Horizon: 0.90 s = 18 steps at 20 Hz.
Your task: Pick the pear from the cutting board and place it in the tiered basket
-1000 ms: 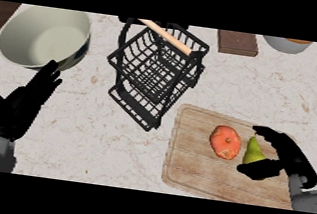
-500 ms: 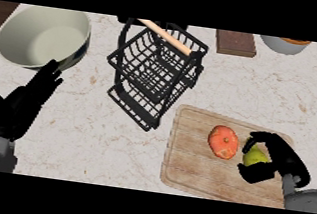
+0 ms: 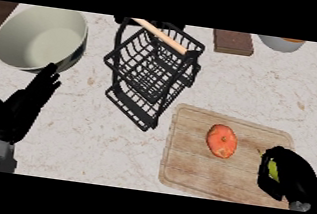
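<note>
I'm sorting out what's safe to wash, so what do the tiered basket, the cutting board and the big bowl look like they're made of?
The tiered basket looks like black coated wire, an open grid, with a pale handle, probably wood. The cutting board looks like light unfinished wood, with plank lines and grain. The big bowl is smooth and cream with a soft sheen, possibly glazed ceramic, though plastic can't be ruled out.

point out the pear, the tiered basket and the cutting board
pear (image 3: pixel 274 169), head view, on the yellow-green strip showing between the right hand's curled fingers
tiered basket (image 3: pixel 152 80), head view, on the black wire of its upper tier
cutting board (image 3: pixel 198 167), head view, on bare wood left of the orange fruit
</note>
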Tool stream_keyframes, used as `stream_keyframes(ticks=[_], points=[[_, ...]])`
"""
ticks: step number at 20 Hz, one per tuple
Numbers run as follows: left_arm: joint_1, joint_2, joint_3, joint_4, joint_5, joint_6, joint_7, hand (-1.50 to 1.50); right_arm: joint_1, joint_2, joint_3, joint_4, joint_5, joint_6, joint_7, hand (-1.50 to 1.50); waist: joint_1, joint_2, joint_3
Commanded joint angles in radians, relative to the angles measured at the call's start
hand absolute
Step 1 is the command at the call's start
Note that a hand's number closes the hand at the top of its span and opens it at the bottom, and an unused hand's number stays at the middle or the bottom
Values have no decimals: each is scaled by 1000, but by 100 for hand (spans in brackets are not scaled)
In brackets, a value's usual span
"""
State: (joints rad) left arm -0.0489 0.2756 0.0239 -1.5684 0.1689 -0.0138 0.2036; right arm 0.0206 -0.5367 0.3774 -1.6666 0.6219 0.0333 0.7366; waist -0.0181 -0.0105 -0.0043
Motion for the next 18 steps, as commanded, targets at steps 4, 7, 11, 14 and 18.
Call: stream_keyframes(ticks=[4,7,11,14,18], points=[[26,15,28,-17,8,-2,2,0,123,-112,1,-272,311,-235,12,150,-20,-5,3],[31,4,28,-1,11,-1,2,0,157,-69,-59,-416,265,-342,-21,150,-32,-5,4],[39,-5,9,-28,-13,2,-24,0,136,-32,-59,-620,287,-361,8,150,-7,0,3],[28,3,10,-53,-3,-6,29,0,177,-31,-37,-753,328,-325,24,150,4,4,4],[13,-18,1,-32,-15,-13,12,0,14,33,20,-805,333,-143,159,150,22,9,3]])
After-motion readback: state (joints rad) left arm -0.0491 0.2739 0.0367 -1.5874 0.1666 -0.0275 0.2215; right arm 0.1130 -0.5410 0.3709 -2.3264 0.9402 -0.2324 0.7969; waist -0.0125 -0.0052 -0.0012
